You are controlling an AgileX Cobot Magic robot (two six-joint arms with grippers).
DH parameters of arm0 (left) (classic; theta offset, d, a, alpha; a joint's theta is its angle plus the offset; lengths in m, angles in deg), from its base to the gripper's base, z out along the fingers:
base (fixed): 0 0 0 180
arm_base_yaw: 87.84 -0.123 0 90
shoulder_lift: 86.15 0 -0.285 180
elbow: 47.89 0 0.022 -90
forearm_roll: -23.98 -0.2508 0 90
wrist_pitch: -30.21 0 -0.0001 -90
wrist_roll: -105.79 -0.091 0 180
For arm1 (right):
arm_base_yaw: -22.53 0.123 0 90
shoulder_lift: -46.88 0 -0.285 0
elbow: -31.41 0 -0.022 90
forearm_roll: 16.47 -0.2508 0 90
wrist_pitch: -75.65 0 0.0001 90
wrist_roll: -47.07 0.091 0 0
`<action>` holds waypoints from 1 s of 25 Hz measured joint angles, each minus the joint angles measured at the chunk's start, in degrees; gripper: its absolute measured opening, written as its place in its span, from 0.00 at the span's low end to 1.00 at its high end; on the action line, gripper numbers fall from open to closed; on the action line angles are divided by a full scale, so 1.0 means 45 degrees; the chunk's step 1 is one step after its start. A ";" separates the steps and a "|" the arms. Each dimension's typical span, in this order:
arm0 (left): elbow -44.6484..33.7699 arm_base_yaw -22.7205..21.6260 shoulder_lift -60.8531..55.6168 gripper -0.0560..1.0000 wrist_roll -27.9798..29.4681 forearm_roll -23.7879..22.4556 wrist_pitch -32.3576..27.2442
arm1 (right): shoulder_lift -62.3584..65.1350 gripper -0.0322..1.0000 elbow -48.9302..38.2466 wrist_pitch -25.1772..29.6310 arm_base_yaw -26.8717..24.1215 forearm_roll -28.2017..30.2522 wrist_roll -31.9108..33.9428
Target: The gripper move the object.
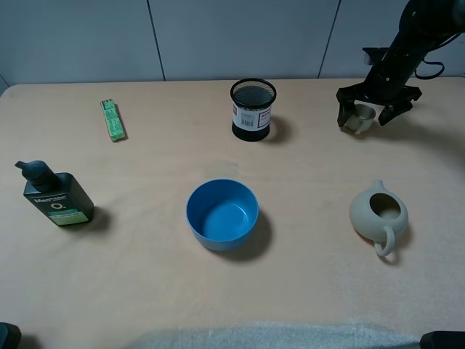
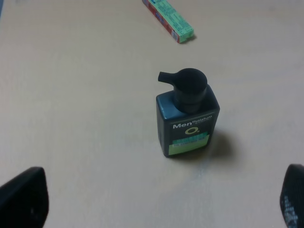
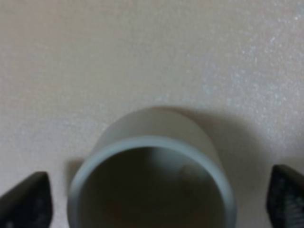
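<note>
The small beige-grey cup [image 1: 361,117] stands upright on the table at the far right. My right gripper [image 1: 368,116] is open around it, one dark finger on each side, neither touching it. In the right wrist view the cup [image 3: 152,175] fills the middle between the two fingertips [image 3: 26,199]. Its handle is on its front side. My left gripper [image 2: 156,202] is open and empty, held above the table near the dark bottle [image 2: 187,114].
A blue bowl [image 1: 222,214] sits mid-table. A beige teapot [image 1: 379,214] lies at the right front. A black mesh pen holder [image 1: 253,109] stands at the back centre. A green pack [image 1: 112,120] and the dark pump bottle [image 1: 54,196] are at the left.
</note>
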 joint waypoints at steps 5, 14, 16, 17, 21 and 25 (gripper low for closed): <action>0.0000 0.0000 0.0000 0.99 0.0000 0.0000 0.0000 | 0.0000 0.42 0.0000 0.0000 0.0000 0.0000 -0.0010; 0.0000 0.0000 0.0000 0.99 0.0000 0.0000 0.0000 | 0.0000 0.41 0.0041 0.0042 0.0000 0.0000 -0.0041; 0.0000 0.0000 0.0000 0.99 0.0000 0.0000 0.0000 | 0.0000 0.41 0.0041 0.0042 0.0000 0.0000 -0.0041; 0.0000 0.0000 0.0000 0.99 0.0000 0.0000 0.0000 | 0.0000 0.41 0.0041 0.0042 0.0000 0.0000 -0.0041; 0.0000 0.0000 0.0000 0.99 0.0000 0.0000 0.0000 | 0.0000 0.41 0.0041 0.0063 0.0000 0.0000 -0.0041; 0.0000 0.0000 0.0000 0.99 0.0000 0.0000 0.0000 | 0.0191 0.41 0.0248 0.0507 0.0000 0.0013 -0.0056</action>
